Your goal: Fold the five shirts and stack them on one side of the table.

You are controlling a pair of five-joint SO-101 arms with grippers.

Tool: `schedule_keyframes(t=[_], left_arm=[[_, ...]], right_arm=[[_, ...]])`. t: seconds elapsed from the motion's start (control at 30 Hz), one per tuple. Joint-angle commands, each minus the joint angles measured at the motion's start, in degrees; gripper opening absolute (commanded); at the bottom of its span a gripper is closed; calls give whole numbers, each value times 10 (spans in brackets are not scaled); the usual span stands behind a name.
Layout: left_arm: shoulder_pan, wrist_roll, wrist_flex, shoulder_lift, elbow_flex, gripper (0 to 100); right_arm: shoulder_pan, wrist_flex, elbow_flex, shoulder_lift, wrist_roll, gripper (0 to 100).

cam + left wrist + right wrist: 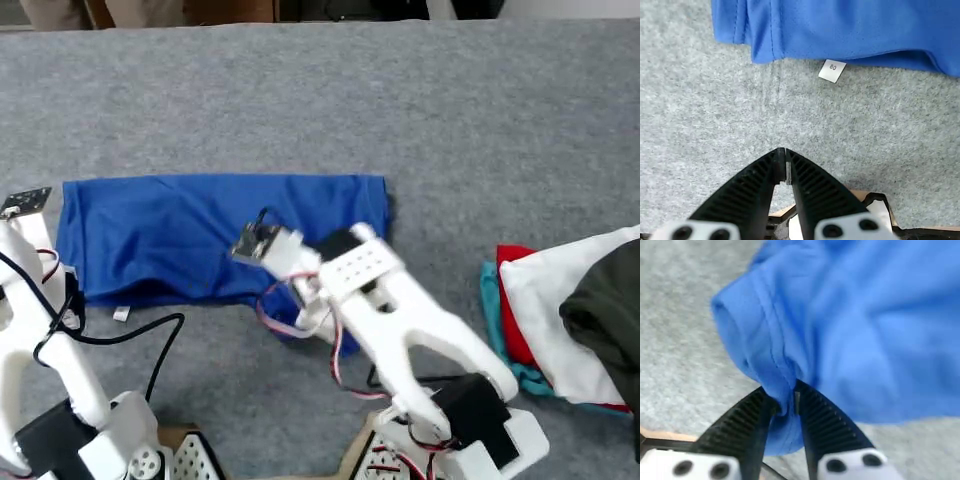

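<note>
One white tag (832, 70), at blue shirt (850, 25) hem

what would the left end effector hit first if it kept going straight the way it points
Possibly the grey table cover, short of the blue shirt's near hem and the white tag. The shut left end effector points down toward the table, so it could touch the cover first; depth is unclear.

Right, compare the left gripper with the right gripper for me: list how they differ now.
The left gripper is shut on nothing; the right gripper is shut on a bunched edge of the blue shirt. The left gripper sits over bare grey table, short of the shirt's hem and its white tag; the right gripper is at the shirt itself. Shared: both have black ribbed fingers, closed.
</note>
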Motion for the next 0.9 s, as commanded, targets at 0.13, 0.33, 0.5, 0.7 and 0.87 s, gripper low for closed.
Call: schedule_keyframes(t=[0.13, 0.33, 0.5, 0.7, 0.87], left_arm=[[1, -2, -1, -19, -2, 20], [1, -2, -1, -19, -2, 20], [2, -2, -1, -19, -2, 20], [1, -2, -1, -19, -2, 20], [1, -2, -1, -19, -2, 20]], right_arm=[[50, 19, -113, 7, 54, 37], [51, 19, -153, 7, 93, 36], [51, 19, -196, 36, 104, 36], [52, 21, -269, 102, 117, 36], [52, 22, -306, 133, 140, 27]])
